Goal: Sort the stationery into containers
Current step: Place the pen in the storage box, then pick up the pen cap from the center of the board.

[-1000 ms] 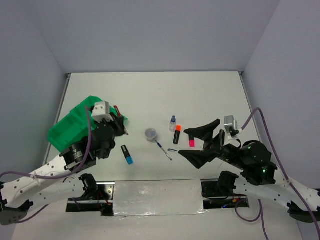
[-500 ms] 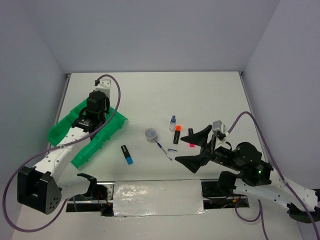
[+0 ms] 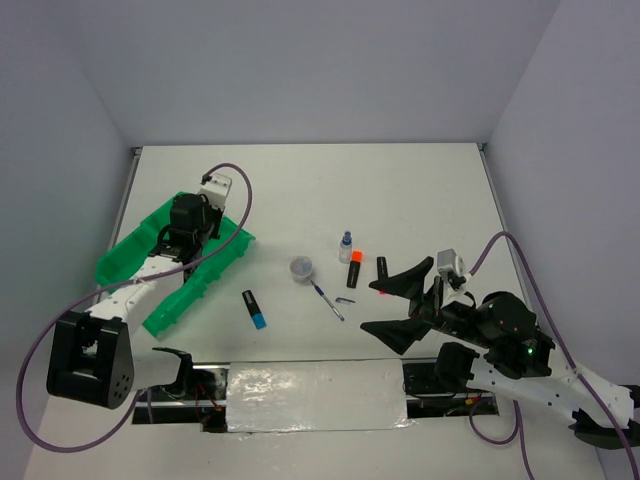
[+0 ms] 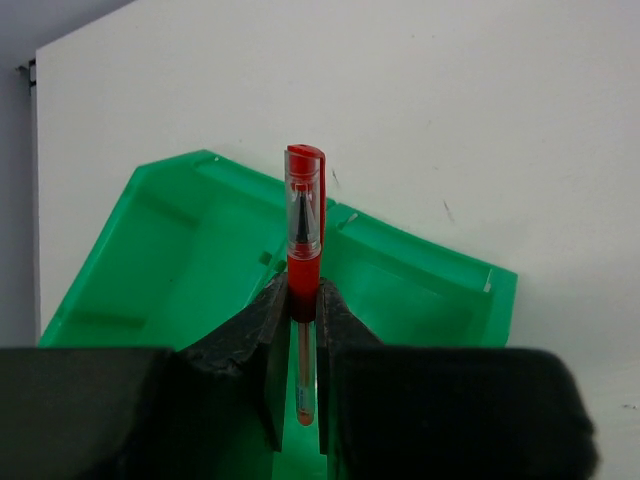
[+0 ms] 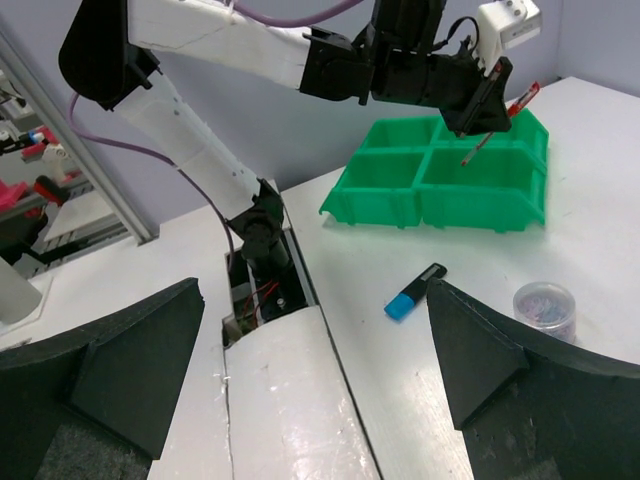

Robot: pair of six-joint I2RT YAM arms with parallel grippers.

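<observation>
Over the last second the left arm [image 3: 150, 270] has moved lower over the green tray [image 3: 125, 255], and the right arm [image 3: 500, 325] has drawn back slightly toward the near edge of the desk [image 3: 420, 190]. The left jaws are pinching the red pen [image 4: 303, 230] by its barrel, the capped end sticking out past the fingertips [image 4: 335, 310]. The pen hangs above the tray, roughly over the divider between compartments; which compartment lies under it cannot be told.

The tray lies at an angle by the desk's left edge, and the compartments that show hold nothing. The right jaws are spread wide and carry nothing, hovering by the near edge right of centre.

The other stationery lies loose near the middle of the desk: a blue-ended highlighter [image 3: 254, 309] closest to the near edge, a round clear tub [image 3: 301, 267] beyond it, a thin blue pen [image 3: 327, 299] just right of the tub, then a blue-capped bottle [image 3: 346, 241] with an orange-ended highlighter [image 3: 355, 268] beside it. A pink-ended highlighter [image 3: 382, 275] is partly hidden behind the right arm's upper finger [image 3: 410, 270].
</observation>
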